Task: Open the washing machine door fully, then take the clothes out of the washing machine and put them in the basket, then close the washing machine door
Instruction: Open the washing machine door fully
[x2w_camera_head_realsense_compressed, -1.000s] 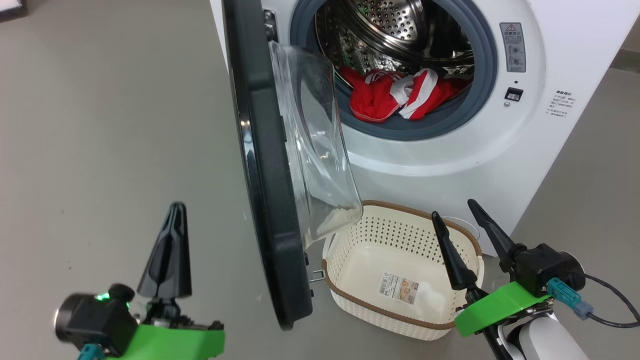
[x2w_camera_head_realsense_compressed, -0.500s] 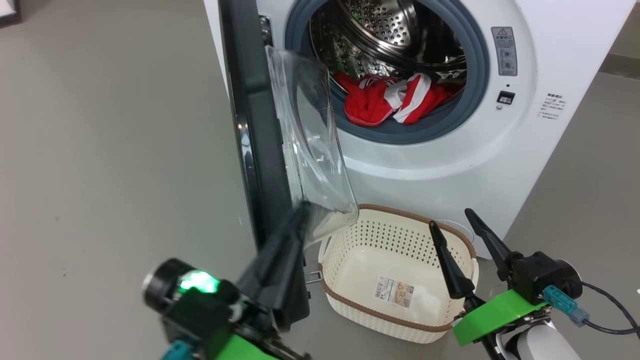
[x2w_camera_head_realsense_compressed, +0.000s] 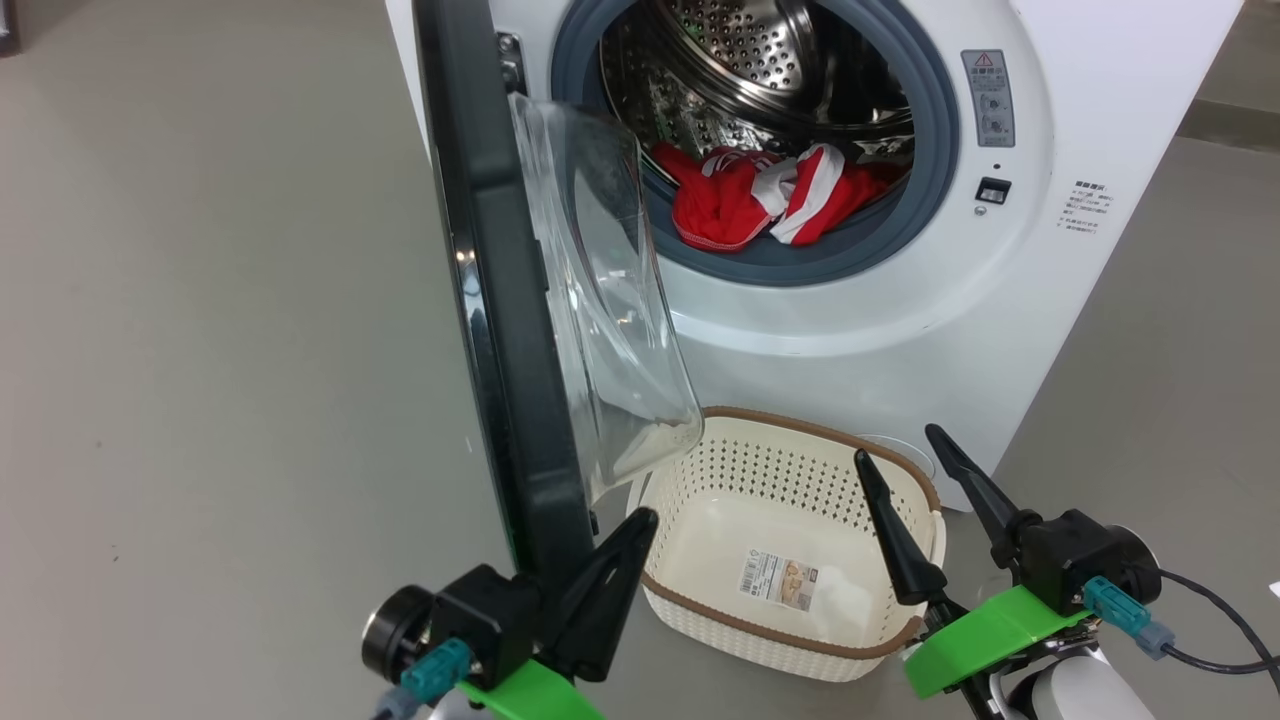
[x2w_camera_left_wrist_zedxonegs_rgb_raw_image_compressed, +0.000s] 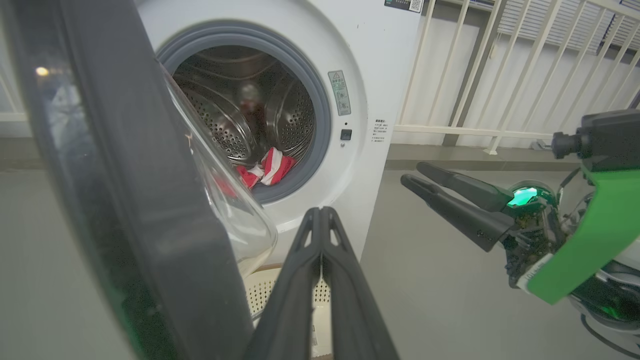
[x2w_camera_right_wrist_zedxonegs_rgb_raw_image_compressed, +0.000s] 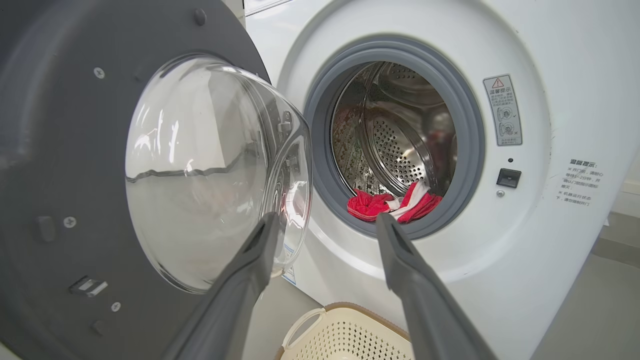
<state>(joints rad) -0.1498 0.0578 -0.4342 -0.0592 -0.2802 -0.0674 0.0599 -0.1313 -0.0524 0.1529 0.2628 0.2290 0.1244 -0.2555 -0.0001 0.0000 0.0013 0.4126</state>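
The washing machine stands with its door swung out edge-on, black rim and clear glass bowl toward me. Red and white clothes lie at the front of the steel drum. The cream basket sits on the floor below the opening, holding nothing. My left gripper is shut, its fingers just right of the door's lower edge, inside the door's swing. My right gripper is open above the basket's right end, pointing at the drum.
Grey floor spreads wide to the left of the door. A white railing runs behind the machine on the right. In the left wrist view my right gripper shows at the right, over bare floor.
My left gripper swung from the floor left of the door to the right, past the door's lower edge to its inner side. The camera shifted slightly. The right gripper kept its place.
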